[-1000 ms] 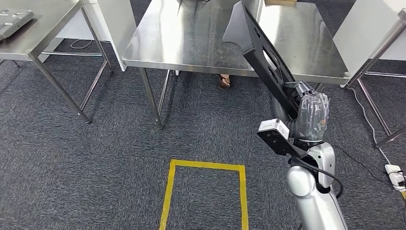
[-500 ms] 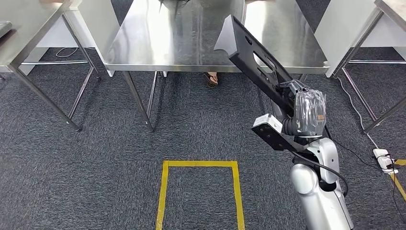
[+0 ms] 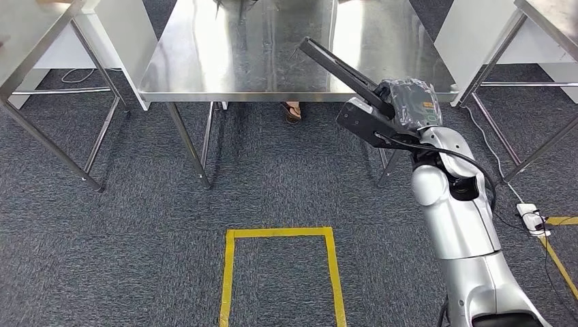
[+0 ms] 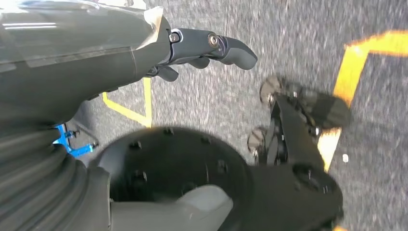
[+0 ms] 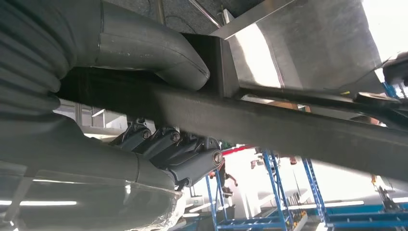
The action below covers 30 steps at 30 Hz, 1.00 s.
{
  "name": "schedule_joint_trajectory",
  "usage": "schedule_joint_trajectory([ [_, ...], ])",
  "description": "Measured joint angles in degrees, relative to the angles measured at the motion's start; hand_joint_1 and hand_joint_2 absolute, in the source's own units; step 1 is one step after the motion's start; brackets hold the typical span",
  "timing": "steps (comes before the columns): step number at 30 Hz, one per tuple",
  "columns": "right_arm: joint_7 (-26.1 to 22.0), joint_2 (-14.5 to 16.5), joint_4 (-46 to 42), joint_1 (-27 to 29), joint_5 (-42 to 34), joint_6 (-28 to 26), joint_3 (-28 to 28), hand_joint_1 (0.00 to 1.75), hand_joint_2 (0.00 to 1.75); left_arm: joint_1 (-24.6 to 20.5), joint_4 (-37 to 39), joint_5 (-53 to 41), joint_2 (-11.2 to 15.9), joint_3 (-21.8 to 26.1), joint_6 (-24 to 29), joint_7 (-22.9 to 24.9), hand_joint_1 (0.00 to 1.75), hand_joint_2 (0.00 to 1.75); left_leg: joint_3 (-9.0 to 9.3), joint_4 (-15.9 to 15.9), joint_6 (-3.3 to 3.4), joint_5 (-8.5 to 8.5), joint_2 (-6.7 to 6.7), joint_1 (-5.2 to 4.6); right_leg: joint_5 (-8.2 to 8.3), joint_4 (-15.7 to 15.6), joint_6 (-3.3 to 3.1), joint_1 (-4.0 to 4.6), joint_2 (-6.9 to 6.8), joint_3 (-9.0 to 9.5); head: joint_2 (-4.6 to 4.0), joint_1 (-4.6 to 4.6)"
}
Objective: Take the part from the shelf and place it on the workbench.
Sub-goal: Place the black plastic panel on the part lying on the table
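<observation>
Over the near edge of the shiny steel surface (image 3: pixel 245 61), the right robot hand (image 3: pixel 407 101) grips the long flat black part (image 3: pixel 337 68), now lowered and reaching over it; the grip stays closed, while the left robot hand (image 4: pixel 211 45) hangs empty, fingers loosely apart

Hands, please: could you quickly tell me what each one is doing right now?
Left hand: open, holding nothing, hanging over the carpet.
Right hand: grips the black part above the workbench.
</observation>
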Motion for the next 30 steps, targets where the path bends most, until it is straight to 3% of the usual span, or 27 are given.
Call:
schedule_joint_trajectory([
  [6,0.74,1.20,3.38,-1.63,1.15,0.37,-0.01,1.75,1.75,0.15,0.00,0.05,0.27,-0.14,-1.10,-0.89,0.00,1.75,-0.23,0.27,0.94,-0.21,-0.02,-0.64,0.26,-0.37,0.82,-0.57,-0.02,0.02,0.01,-0.04],
  [11,1.42,1.70,4.62,-1.59,2.50,0.85,-0.30,1.75,1.75,0.13,0.00,-0.04,0.60,-0.29,-2.08,-1.28,0.00,1.75,-0.32,0.37,2.01,-0.36,0.07,-1.00,0.59,-0.26,2.07,-0.86,0.04,0.10,0.00,-0.07],
  [13,1.58,1.75,4.88,-1.51,2.91,0.93,-0.60,1.75,1.75,0.11,0.00,-0.10,0.66,-0.33,-2.29,-1.29,0.00,1.75,-0.03,0.00,2.63,-0.08,0.22,-0.68,0.36,0.49,2.43,-0.87,-0.07,-0.25,0.01,-0.03],
  [15,1.64,1.77,5.06,-1.55,3.08,0.94,-0.88,1.75,1.75,0.09,0.00,-0.14,0.71,-0.35,-2.37,-1.29,0.00,1.75,0.21,-0.25,3.08,0.20,0.45,-0.29,-1.78,4.41,2.05,-0.84,-0.34,-2.28,0.01,0.26],
  [17,1.64,1.81,5.29,-1.43,3.09,0.97,-1.05,1.75,1.75,0.10,0.00,-0.17,0.74,-0.38,-2.39,-1.29,0.00,1.75,0.08,-0.25,3.18,0.27,0.67,-0.22,-5.15,12.37,1.67,-0.80,-0.49,-5.99,0.01,0.53],
  [18,1.64,1.83,5.43,-1.24,3.09,0.98,-1.11,1.75,1.75,0.12,0.00,-0.18,0.74,-0.40,-2.40,-1.29,0.00,1.75,0.05,-0.24,3.14,0.22,0.75,-0.20,-6.37,15.74,1.72,-0.82,-0.51,-7.61,0.00,0.53],
  [19,1.64,1.82,5.59,-1.06,3.10,1.00,-1.19,1.75,1.75,0.14,0.00,-0.19,0.74,-0.45,-2.40,-1.29,0.00,1.75,0.05,-0.24,3.08,0.16,0.79,-0.17,-6.77,17.15,1.95,-0.85,-0.53,-8.32,0.00,0.56],
  [20,1.64,1.82,5.72,-0.93,3.15,1.01,-1.28,1.75,1.75,0.16,0.00,-0.19,0.74,-0.51,-2.40,-1.28,0.00,1.75,0.09,-0.23,2.96,0.07,0.80,-0.12,-6.24,16.20,2.31,-0.88,-0.59,-7.90,0.00,0.58],
  [22,1.64,1.82,5.86,-0.92,3.44,1.03,-1.52,1.75,1.75,0.16,0.00,-0.27,0.72,-0.67,-2.42,-1.27,0.00,1.75,0.36,-0.22,2.50,-0.23,0.84,0.02,-3.12,8.27,3.08,-0.94,-1.04,-4.10,0.00,0.65],
  [23,1.64,1.84,5.89,-0.94,3.65,1.03,-1.66,1.75,1.75,0.15,0.00,-0.38,0.72,-0.75,-2.43,-1.25,0.00,1.75,0.55,-0.21,2.13,-0.42,0.90,0.03,-2.11,4.23,2.91,-0.88,-1.38,-2.24,0.01,0.66],
  [25,1.64,1.88,5.98,-0.93,4.04,1.03,-1.91,1.75,1.75,0.11,0.00,-0.60,0.75,-0.93,-2.44,-1.20,0.00,1.75,0.87,-0.37,1.17,-0.74,1.11,0.01,-1.66,0.02,1.72,-0.54,-1.82,-0.30,0.01,0.66],
  [26,1.64,1.91,6.05,-0.87,4.18,1.03,-2.02,1.75,1.75,0.11,0.00,-0.67,0.78,-1.04,-2.44,-1.17,0.00,1.75,1.01,-0.23,0.69,-0.72,1.20,0.00,-1.97,-0.11,0.87,-0.40,-1.74,-0.27,0.01,0.62],
  [28,1.64,1.91,6.14,-0.73,4.54,1.02,-2.39,1.75,1.75,0.12,0.00,-0.74,0.78,-1.23,-2.44,-1.10,0.00,1.75,1.17,0.51,-0.14,-0.91,1.29,0.18,-1.61,-0.31,-0.18,-0.52,-1.36,0.80,0.02,0.49],
  [30,1.61,2.01,6.18,-0.66,5.03,1.02,-2.79,1.75,1.75,0.09,0.00,-0.77,0.78,-1.31,-2.41,-1.08,0.00,1.75,-0.61,4.20,-0.69,-1.79,1.13,0.40,-1.83,-0.38,-1.02,-0.67,-1.12,2.16,0.01,0.23],
])
